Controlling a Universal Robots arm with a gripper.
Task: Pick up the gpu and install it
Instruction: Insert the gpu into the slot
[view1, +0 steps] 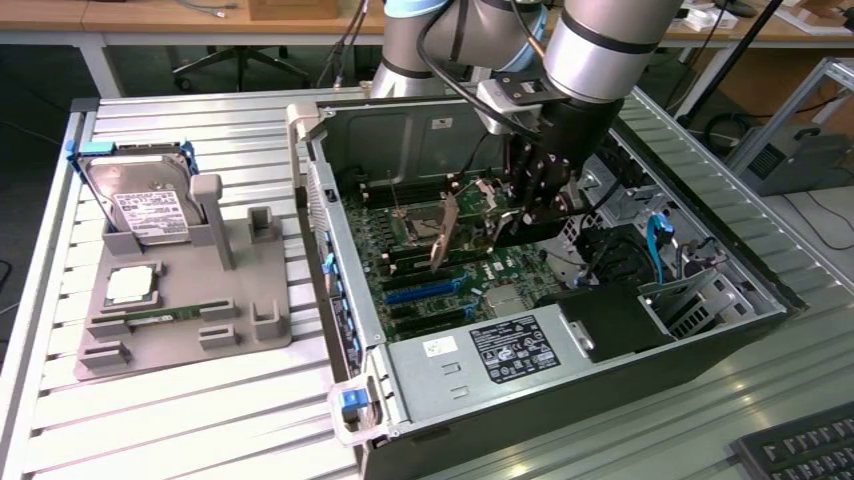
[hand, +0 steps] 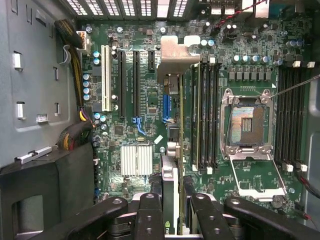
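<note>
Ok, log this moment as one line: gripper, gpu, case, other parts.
gripper: shut on gpu | gpu: held on edge above motherboard in open case | hard drive: on holder outside case

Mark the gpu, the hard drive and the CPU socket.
gpu (view1: 447, 228): exterior view, brownish back face.
hard drive (view1: 147, 208): exterior view, white label.
CPU socket (hand: 247, 124): wrist view, open socket centre.

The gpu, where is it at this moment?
The gpu stands on edge in the gripper, inside the open computer case above the motherboard, near the exterior view's centre.
</note>
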